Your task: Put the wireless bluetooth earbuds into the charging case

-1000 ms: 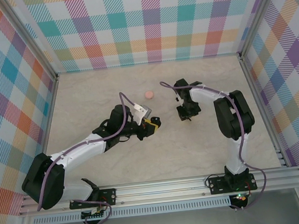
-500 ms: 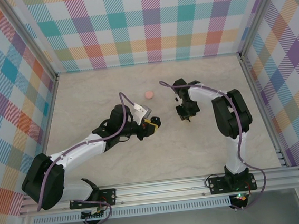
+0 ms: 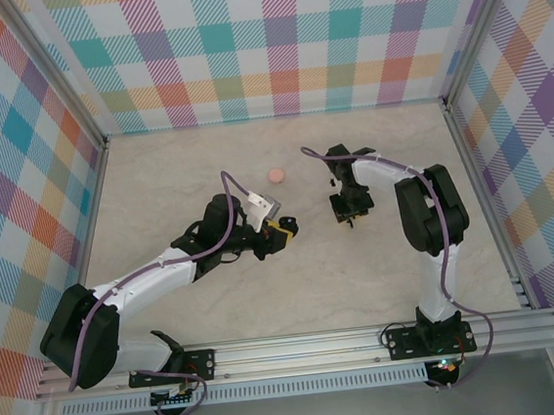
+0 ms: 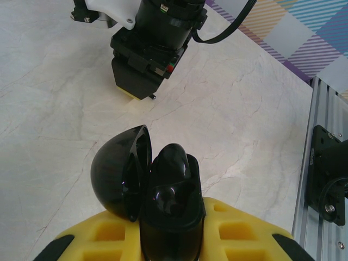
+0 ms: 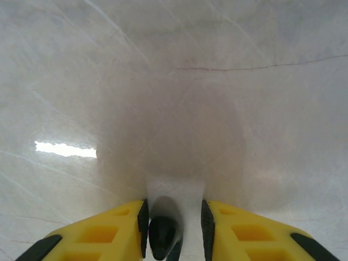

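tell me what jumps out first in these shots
A glossy black charging case, lid swung open, is clamped in the yellow left fingers near the middle of the table. Just to its right, a black earbud sits between the right fingers, which stand slightly wider than it, close above the pale marbled surface. A small pink round case lies alone farther back.

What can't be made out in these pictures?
- Top view: pink round case, too small to tell open or shut.
- Right wrist view: black earbud, blurred, bottom edge cuts it off.
- Left wrist view: open black charging case, dark inside hides its sockets.
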Available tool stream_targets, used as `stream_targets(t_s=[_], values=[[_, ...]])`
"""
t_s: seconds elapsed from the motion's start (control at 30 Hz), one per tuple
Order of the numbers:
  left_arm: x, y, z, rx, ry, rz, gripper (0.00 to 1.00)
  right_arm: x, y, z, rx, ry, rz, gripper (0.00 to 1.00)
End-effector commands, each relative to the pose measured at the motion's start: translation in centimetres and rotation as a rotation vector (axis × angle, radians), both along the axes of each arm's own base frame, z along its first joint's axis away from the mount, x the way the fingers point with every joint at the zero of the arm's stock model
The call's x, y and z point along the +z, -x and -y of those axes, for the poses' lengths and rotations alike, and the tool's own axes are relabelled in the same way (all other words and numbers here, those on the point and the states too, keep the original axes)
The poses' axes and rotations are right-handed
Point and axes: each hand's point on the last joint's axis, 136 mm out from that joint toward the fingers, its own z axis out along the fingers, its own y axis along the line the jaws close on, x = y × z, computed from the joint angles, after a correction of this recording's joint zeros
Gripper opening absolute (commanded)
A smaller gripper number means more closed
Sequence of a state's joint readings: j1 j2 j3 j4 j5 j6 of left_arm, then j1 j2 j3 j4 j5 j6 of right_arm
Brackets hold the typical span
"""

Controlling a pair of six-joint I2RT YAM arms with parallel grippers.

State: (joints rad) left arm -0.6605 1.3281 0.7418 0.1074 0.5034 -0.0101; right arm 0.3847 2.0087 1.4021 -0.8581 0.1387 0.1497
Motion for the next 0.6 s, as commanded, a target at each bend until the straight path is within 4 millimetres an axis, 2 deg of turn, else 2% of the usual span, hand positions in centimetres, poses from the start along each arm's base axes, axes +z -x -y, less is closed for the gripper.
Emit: stream_targets(t_s=[0.0, 0.33, 0.57], values=[[1.2, -0.1, 0.1, -0.005, 0.014, 0.042, 0.08, -0.1, 2.1, 1.0, -0.015, 0.028, -0.095, 0.34], [1.0, -0.1, 0.0, -0.001, 0.008, 0.039, 0.08, -0.7, 2.7, 0.9, -0.033, 0.021, -0.127, 0.28], [1.1, -0.1, -0.1, 0.002, 0.008, 0.039, 0.08, -1.1, 2.9, 0.9, -0.051, 0.016, -0.128, 0.18]])
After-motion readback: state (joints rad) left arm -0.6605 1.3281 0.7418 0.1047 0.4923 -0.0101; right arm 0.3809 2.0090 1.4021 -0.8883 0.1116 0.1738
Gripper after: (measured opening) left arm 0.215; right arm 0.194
